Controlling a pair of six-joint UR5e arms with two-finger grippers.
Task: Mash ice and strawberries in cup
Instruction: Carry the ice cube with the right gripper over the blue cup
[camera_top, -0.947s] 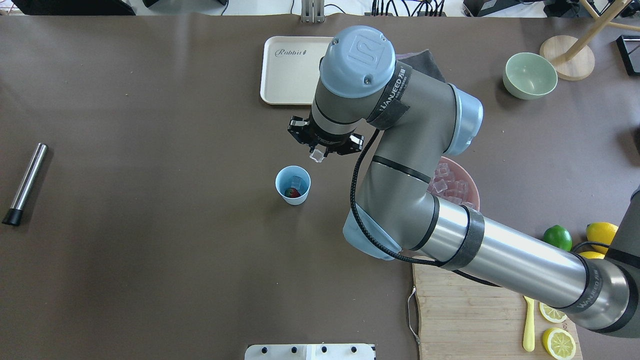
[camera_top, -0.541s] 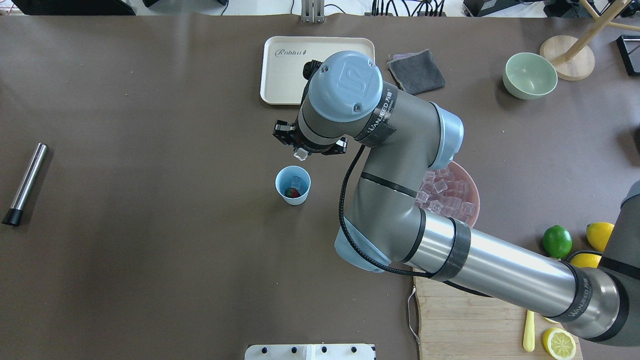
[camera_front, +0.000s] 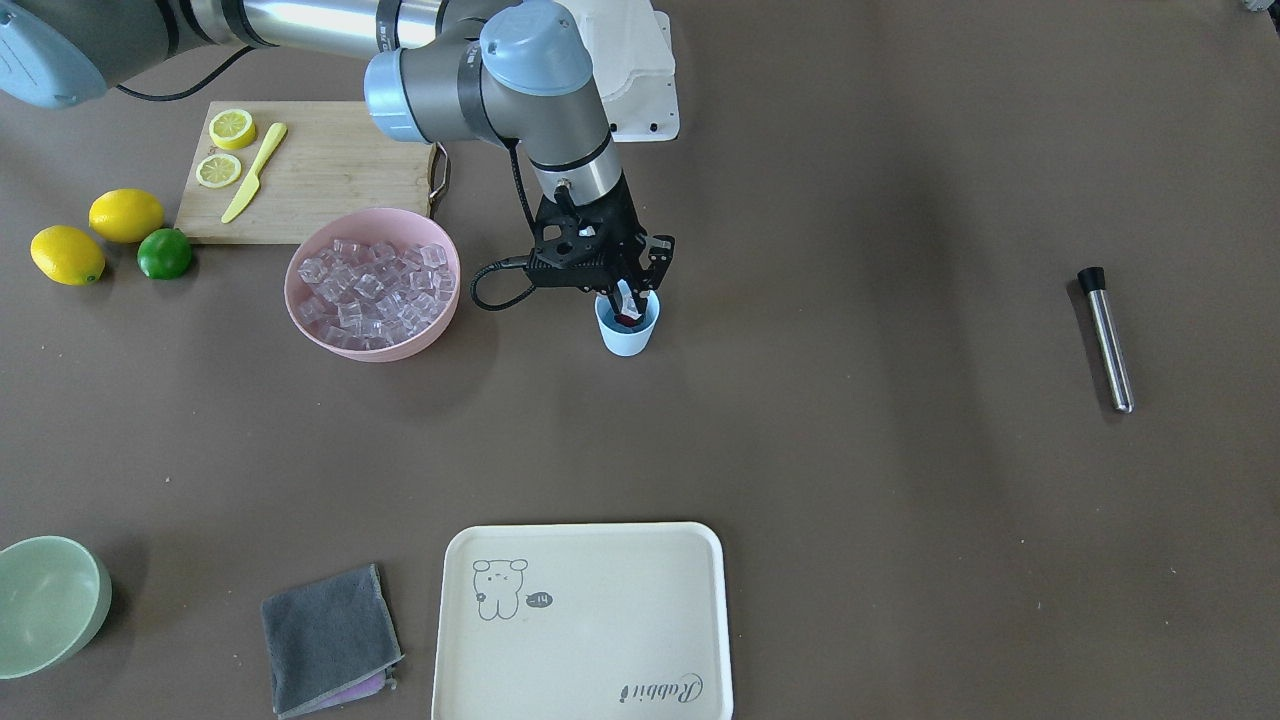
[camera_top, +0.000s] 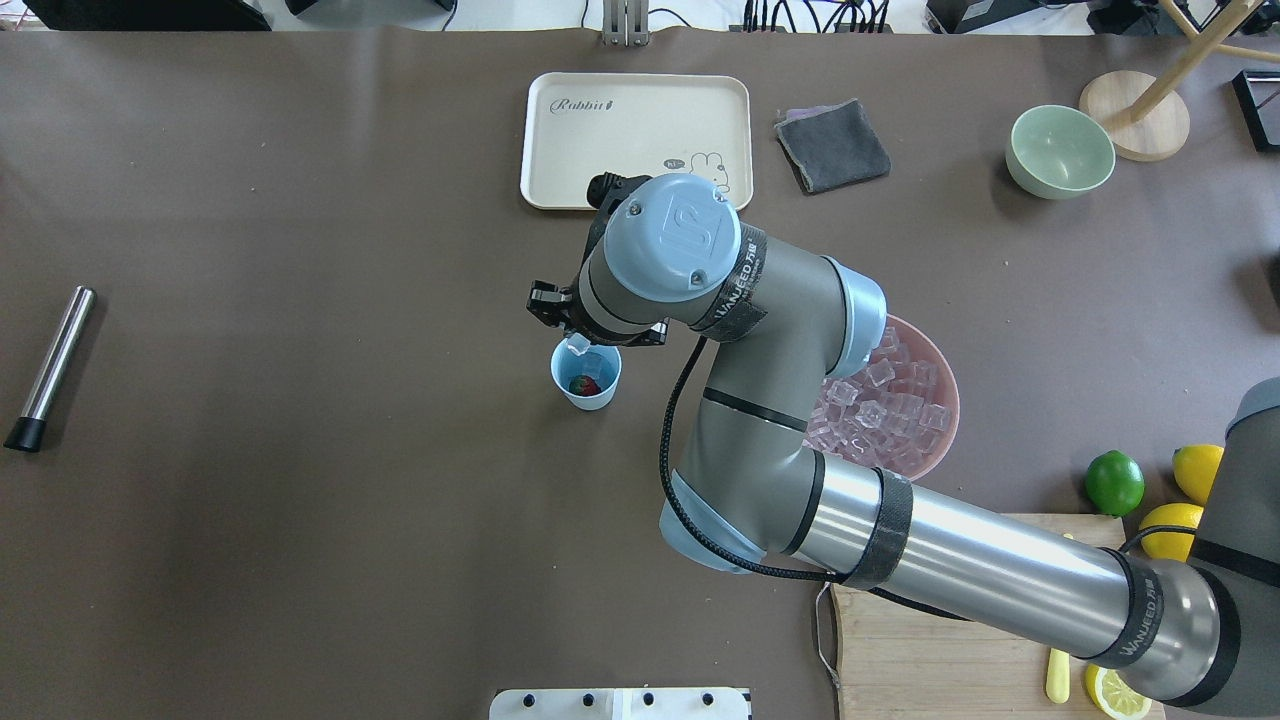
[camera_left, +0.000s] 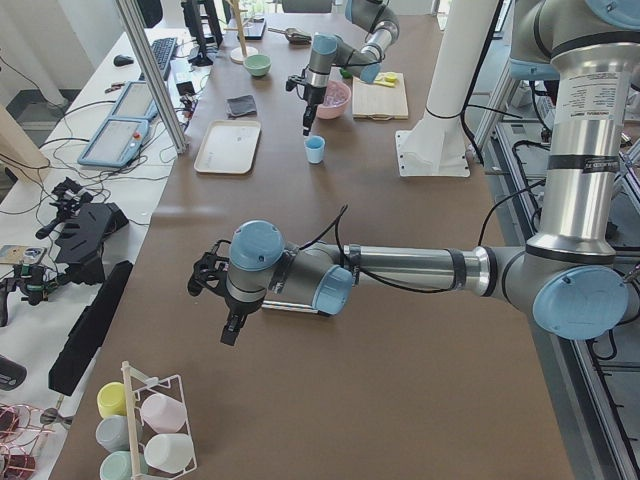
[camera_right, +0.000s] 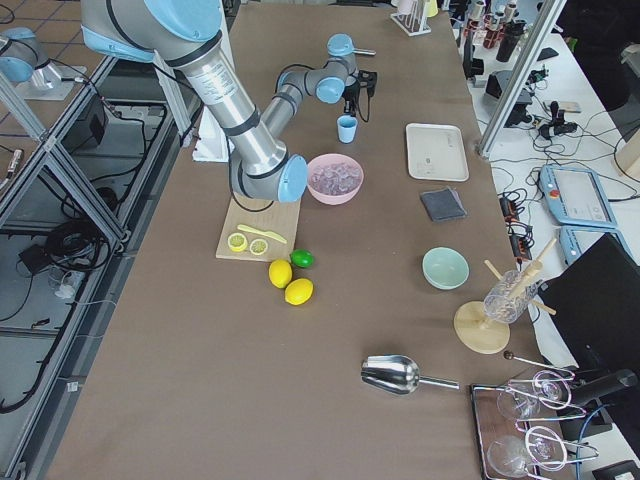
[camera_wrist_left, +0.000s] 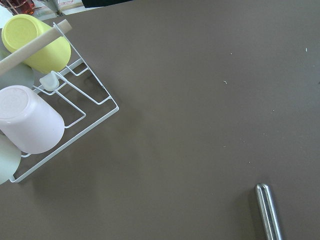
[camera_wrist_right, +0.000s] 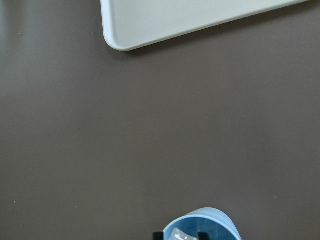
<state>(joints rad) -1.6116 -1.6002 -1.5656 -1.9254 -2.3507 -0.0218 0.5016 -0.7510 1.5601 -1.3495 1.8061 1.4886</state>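
Brown covering spans the worktop (camera_top: 300, 560). By its near right corner lies a wooden cutting board (camera_top: 930, 650); just beyond, a pink bowl (camera_top: 948, 400) holds a heap of ice (camera_top: 890, 400). At mid-worktop stands the cup (camera_top: 592, 398), a strawberry (camera_top: 583, 385) inside. Over its far rim hangs the right gripper (camera_top: 580, 343), clamped on one ice cube (camera_top: 577, 346). Whether the left gripper (camera_left: 228, 328), low over the left end, is open cannot be told.

cup (camera_front: 627, 338): pale blue | strawberry (camera_top: 583, 385): red | ice (camera_front: 372, 290): clear, glassy | ice bowl (camera_front: 372, 351): pink | tray (camera_front: 600, 580): cream, grey bear drawing | cloth (camera_front: 325, 635): dark grey | lime (camera_front: 164, 253): green | lemons (camera_front: 126, 214): yellow | muddler (camera_front: 1108, 345): silver, black tip | table (camera_front: 900, 480): brown
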